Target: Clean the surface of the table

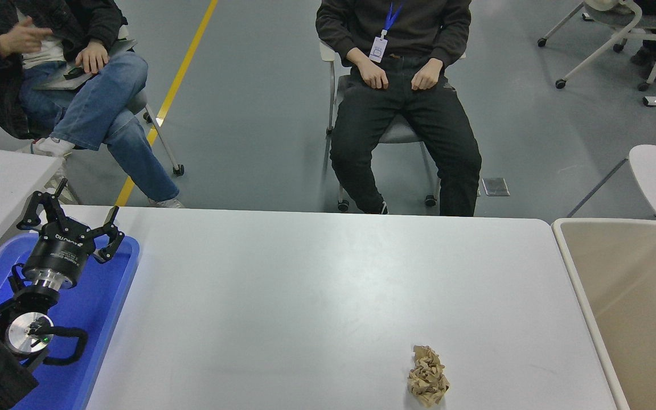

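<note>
Wide matte white table surface (316,285) fills the middle of the view, rounded corners at the far edge. One crumpled brown paper wad (428,376) sits on it near the front edge, right of centre, nothing touching it. Left gripper (72,219), black, hangs parked over the blue plastic tray (103,296) at the lower left, fingers spread wide apart, gripping nothing. Right arm isn't in shot. Beige plastic bin (581,296) sits just beside the table's right end. Far side: person in dark trousers w/ a blue lanyard (402,108) seated on a chair, another in blue jeans (77,97) seated at top left.
</note>
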`<action>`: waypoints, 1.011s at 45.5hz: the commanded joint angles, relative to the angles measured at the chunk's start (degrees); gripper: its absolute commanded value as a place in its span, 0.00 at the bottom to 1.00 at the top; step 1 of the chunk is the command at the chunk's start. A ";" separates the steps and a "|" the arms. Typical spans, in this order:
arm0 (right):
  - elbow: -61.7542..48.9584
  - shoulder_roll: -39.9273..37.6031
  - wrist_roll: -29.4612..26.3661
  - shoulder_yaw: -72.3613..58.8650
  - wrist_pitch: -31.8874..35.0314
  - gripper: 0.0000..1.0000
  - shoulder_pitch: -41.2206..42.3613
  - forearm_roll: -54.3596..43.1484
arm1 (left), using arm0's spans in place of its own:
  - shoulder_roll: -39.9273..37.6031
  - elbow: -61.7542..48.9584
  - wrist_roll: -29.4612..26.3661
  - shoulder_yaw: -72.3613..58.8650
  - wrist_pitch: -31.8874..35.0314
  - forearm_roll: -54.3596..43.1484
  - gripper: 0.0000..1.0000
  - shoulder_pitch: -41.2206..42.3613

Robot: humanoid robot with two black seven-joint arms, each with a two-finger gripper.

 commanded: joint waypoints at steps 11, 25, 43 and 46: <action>6.78 -1.13 -0.01 6.04 -0.49 0.98 1.50 -0.02 | 0.00 0.00 0.00 0.00 0.00 0.00 1.00 0.00; 10.29 -1.04 -0.01 9.29 -0.49 0.98 1.50 -0.02 | 0.00 0.00 0.00 0.00 0.00 0.00 1.00 0.00; 26.02 0.37 0.08 24.84 -0.14 0.98 -2.10 -0.02 | 0.00 0.00 0.00 0.00 0.00 0.00 1.00 0.00; 28.39 1.24 0.08 26.69 0.03 0.98 -4.03 -0.02 | 0.00 0.00 0.00 0.00 0.00 0.00 1.00 0.00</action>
